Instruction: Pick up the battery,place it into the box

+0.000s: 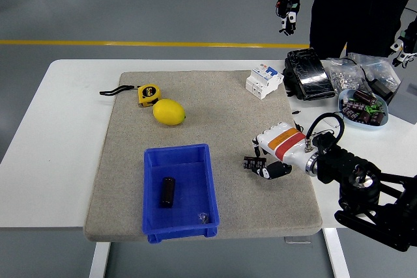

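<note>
writing: we read none | right hand: fingers curled downward over the mat, grasping a small black object, so we log it holding | battery: lying inside the blue box

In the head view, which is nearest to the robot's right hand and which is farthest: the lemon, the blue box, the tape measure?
From the right hand:
1. Blue box, to its left, near the table's front.
2. Lemon, farther left and back.
3. Tape measure, just beyond the lemon, farthest.
</note>
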Available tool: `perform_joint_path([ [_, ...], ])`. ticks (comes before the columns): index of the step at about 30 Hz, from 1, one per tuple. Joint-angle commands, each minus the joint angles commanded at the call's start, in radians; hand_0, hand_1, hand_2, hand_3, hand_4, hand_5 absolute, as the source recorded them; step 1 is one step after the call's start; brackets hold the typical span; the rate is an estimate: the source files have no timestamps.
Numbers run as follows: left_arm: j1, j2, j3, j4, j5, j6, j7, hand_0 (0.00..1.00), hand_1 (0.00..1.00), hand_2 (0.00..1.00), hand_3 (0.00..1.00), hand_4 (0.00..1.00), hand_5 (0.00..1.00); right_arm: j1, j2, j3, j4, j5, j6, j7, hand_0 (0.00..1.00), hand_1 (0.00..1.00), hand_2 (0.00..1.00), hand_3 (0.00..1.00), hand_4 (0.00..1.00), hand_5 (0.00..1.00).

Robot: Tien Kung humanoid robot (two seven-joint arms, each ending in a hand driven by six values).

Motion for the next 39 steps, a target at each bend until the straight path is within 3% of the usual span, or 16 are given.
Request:
perform_joint_path([
  [16, 0.014, 0.005, -0.015, 0.001, 0.024, -0.006, 0.004, 0.645, 0.639, 0.648, 0.579, 0.625, 0.575, 0.015, -0.036, 0.065, 0.119, -0.058, 0.011, -0.026, 0.193, 0.362, 0.416, 0.431, 0.668, 0.354],
  [19, 0.015, 0.005, -0.019, 0.001, 0.031, -0.008, 0.005, 0.645, 0.639, 0.648, 0.579, 0.625, 0.575, 0.018, -0.03, 0.069, 0.117, -0.053, 0.017, -0.032, 0.193, 0.362, 0.416, 0.431, 0.668, 0.354],
  [20, 0.015, 0.005, -0.02, 0.001, 0.033, -0.009, 0.005, 0.645, 0.639, 0.647, 0.579, 0.625, 0.575, 0.017, -0.028, 0.07, 0.112, -0.049, 0.02, -0.034, 0.285, 0.415, 0.472, 0.478, 0.689, 0.316],
  [25, 0.013, 0.005, -0.015, 0.0, 0.026, -0.008, 0.005, 0.645, 0.639, 0.647, 0.579, 0.625, 0.575, 0.009, -0.014, 0.06, 0.087, 0.009, 0.023, -0.024, 0.285, 0.415, 0.472, 0.478, 0.689, 0.316],
  [26, 0.011, 0.004, -0.014, 0.0, 0.024, -0.007, 0.004, 0.645, 0.639, 0.645, 0.579, 0.626, 0.575, 0.007, -0.009, 0.057, 0.082, 0.022, 0.026, -0.021, 0.412, 0.495, 0.597, 0.541, 0.753, 0.335],
  [31, 0.006, 0.004, -0.012, 0.0, 0.021, -0.007, 0.003, 0.645, 0.639, 0.645, 0.579, 0.626, 0.575, -0.001, 0.005, 0.046, 0.076, 0.049, 0.038, -0.017, 0.412, 0.495, 0.597, 0.541, 0.753, 0.335],
  [32, 0.005, 0.003, -0.011, 0.0, 0.02, -0.007, 0.003, 0.645, 0.64, 0.646, 0.579, 0.626, 0.575, -0.002, 0.006, 0.045, 0.076, 0.052, 0.041, -0.016, 0.468, 0.562, 0.694, 0.599, 0.812, 0.365],
  [39, 0.002, 0.003, -0.009, 0.0, 0.018, -0.006, 0.003, 0.645, 0.64, 0.646, 0.578, 0.627, 0.575, -0.001, 0.015, 0.041, 0.051, 0.065, 0.051, -0.013, 0.476, 0.573, 0.714, 0.619, 0.808, 0.366],
])
